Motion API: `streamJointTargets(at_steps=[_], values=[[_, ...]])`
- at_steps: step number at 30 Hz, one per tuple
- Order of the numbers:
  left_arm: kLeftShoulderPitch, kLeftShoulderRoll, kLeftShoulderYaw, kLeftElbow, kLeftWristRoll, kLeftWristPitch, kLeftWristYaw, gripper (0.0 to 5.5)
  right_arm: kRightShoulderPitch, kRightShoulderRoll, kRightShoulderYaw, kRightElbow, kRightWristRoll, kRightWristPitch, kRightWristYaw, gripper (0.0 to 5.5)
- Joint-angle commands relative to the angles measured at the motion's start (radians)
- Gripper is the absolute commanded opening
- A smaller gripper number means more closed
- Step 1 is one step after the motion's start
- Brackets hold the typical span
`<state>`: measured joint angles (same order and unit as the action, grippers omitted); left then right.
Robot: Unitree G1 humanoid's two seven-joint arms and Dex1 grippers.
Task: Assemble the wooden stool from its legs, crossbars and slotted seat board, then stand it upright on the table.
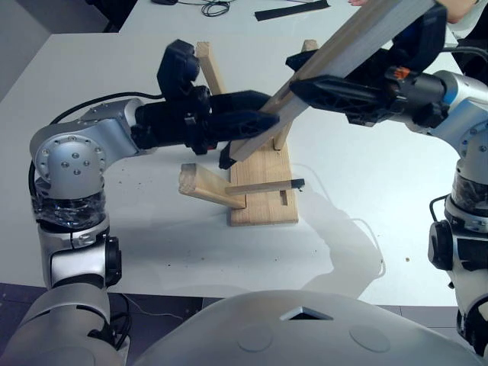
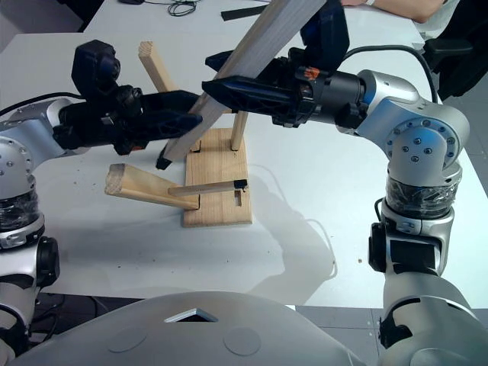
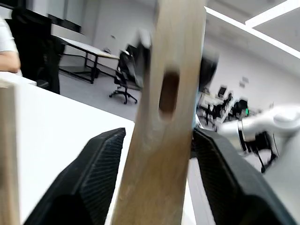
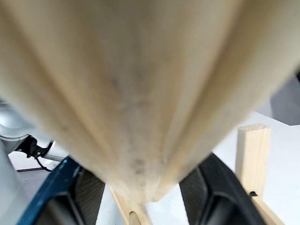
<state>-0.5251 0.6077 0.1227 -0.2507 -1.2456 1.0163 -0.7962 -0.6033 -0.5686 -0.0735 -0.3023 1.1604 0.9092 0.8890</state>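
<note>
Squeezing a long pale wooden leg (image 1: 366, 34) in right gripper as left gripper (image 1: 263, 110) lets go, I'd next slot it into the flat wooden board (image 1: 263, 210) at five o'clock.

Your left hand (image 1: 263, 110) is letting go of the lower part of the wooden leg (image 1: 358, 36), with its elbow bent and its forearm lying level. Your right hand (image 1: 299, 75) is clamping the same leg just above the left hand, with its forearm stretching across.
</note>
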Motion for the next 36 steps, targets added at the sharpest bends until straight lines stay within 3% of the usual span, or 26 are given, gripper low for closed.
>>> streamJointTargets(at_steps=[1, 10, 19, 28, 36], values=[[-0.009, 0.029, -0.034, 0.027, 0.121, -0.031, -0.006, 3.48, -0.035, 0.021, -0.031, 0.021, -0.018, -0.025, -0.038, 2.02], [0.016, 0.073, -0.014, 0.032, 0.236, -0.111, -0.096, 3.54, -0.091, -0.051, -0.036, 0.083, -0.239, -0.175, 0.006, 2.02], [0.246, 0.224, 0.062, -0.010, 0.364, -0.209, -0.226, 3.54, 0.079, -0.214, -0.007, 0.047, -0.497, -0.388, 0.177, 2.02], [0.579, 0.310, 0.068, -0.090, 0.539, -0.392, -0.359, 3.54, 0.295, -0.271, -0.008, -0.040, -0.537, -0.419, 0.258, 2.02], [0.637, 0.294, 0.010, -0.099, 0.615, -0.458, -0.371, 3.54, 0.375, -0.258, 0.061, -0.084, -0.553, -0.432, 0.303, 2.02]])
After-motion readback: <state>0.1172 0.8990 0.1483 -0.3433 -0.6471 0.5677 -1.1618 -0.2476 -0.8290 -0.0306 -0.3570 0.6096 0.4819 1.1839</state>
